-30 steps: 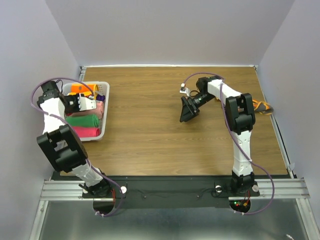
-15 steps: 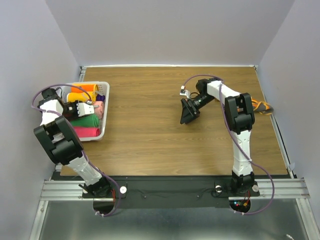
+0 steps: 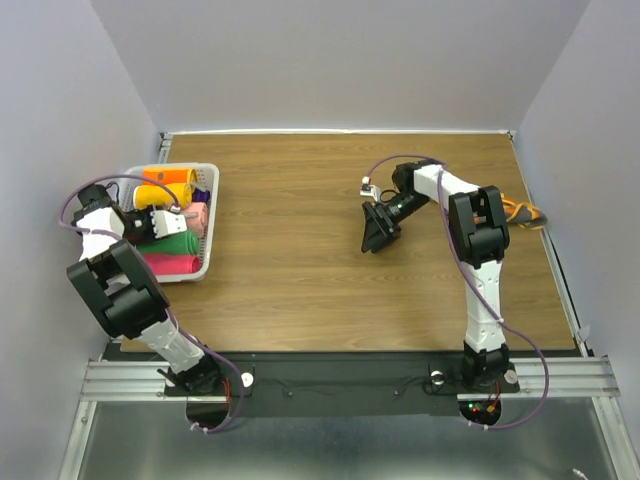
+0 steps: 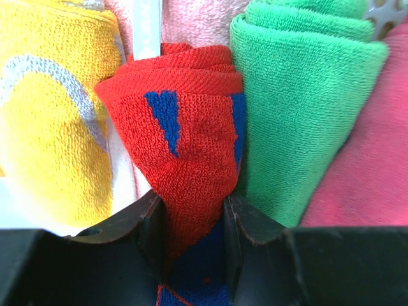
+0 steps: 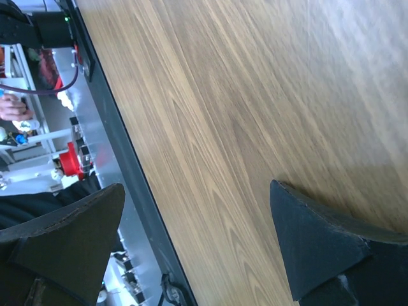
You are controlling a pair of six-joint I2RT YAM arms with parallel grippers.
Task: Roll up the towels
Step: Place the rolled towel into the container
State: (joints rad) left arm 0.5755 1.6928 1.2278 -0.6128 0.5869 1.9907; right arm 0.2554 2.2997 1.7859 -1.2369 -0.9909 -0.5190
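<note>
My left pincer (image 4: 194, 237) half closed, pads pinching red-blue towel (image 4: 185, 127) roll, inside basket (image 3: 208, 250) at 9 o'clock side of table (image 3: 300, 280). Yellow roll (image 4: 44, 127) touches it at 9 o'clock, green roll (image 4: 299, 95) at 3. My right pincer (image 3: 378, 228) spread wide, holding nothing, over bare wood, well apart from basket.

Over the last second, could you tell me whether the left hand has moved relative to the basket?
Yes: the left hand has shifted toward the near end of the basket, uncovering the yellow roll.
</note>
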